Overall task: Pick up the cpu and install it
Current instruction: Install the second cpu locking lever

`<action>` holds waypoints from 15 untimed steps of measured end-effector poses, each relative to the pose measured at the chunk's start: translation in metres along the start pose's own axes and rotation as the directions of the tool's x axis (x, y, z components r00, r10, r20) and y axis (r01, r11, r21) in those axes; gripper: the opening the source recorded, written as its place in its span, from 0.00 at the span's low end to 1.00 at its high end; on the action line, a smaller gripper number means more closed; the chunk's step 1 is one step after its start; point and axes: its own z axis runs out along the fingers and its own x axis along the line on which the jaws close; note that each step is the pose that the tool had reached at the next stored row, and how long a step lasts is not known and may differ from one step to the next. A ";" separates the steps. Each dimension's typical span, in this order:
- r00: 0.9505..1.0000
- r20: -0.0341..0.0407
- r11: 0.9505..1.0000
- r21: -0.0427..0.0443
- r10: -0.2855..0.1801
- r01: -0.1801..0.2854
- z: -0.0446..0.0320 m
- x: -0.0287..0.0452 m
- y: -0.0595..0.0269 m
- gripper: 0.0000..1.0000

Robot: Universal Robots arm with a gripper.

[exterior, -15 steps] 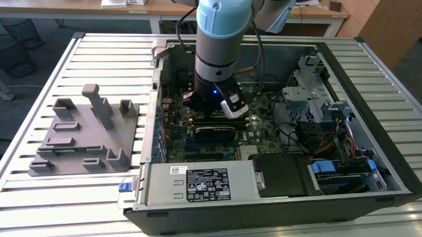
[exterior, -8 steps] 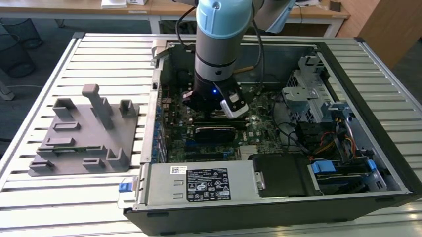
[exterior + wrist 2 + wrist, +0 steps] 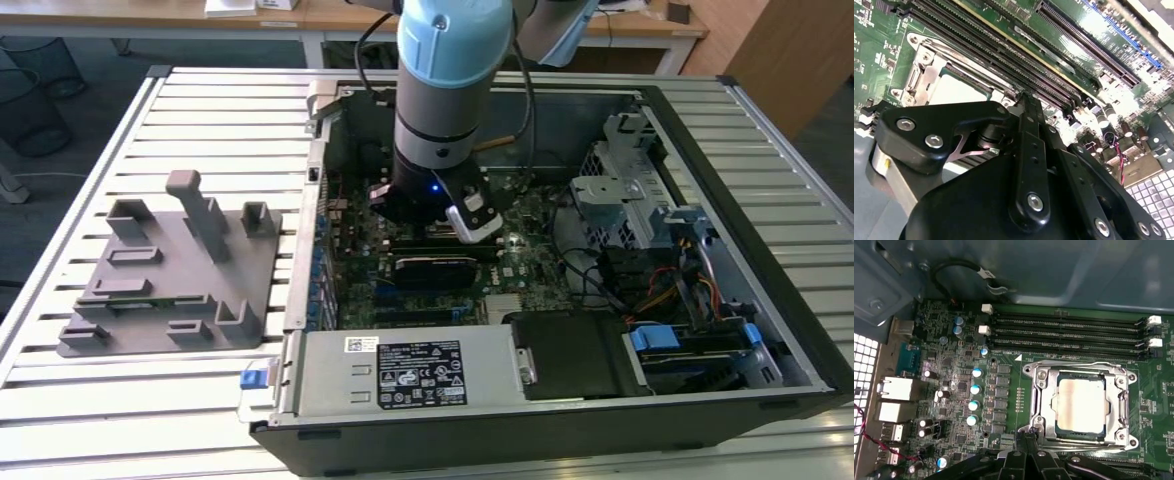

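The cpu (image 3: 1080, 406) is seated in the motherboard socket (image 3: 1040, 405), inside the metal retention frame, just beside the memory slots (image 3: 1069, 332). The tool (image 3: 1026, 432) is positioned at the socket's edge, apart from the cpu, fingers closed together and gripping nothing. In the exterior view, the arm (image 3: 451, 90) reaches down into the open computer case (image 3: 774, 300).

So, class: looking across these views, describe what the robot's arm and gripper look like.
In the exterior view the arm is a thick cylinder, light blue above and grey below, with a black cable running alongside. Its wrist end is black, with a small blue light and a white-and-silver block attached. In the second wrist view the gripper is matte black, built of flat linked bars joined by silver screws.
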 end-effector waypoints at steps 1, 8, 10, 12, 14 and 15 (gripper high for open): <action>1.000 0.000 1.000 -0.003 0.000 0.000 -0.0003 0.0001 -0.0013 0.11; 1.000 0.000 1.000 -0.009 0.000 0.000 -0.0020 0.0007 -0.0099 0.11; 1.000 0.000 1.000 -0.008 0.000 0.000 -0.0023 0.0008 -0.0113 0.11; 1.000 0.001 1.000 -0.009 0.000 0.000 -0.0022 0.0008 -0.0118 0.11; 1.000 0.001 1.000 -0.013 0.000 0.000 -0.0017 0.0008 -0.0121 0.11; 1.000 0.001 1.000 -0.016 -0.001 0.001 -0.0013 0.0008 -0.0122 0.11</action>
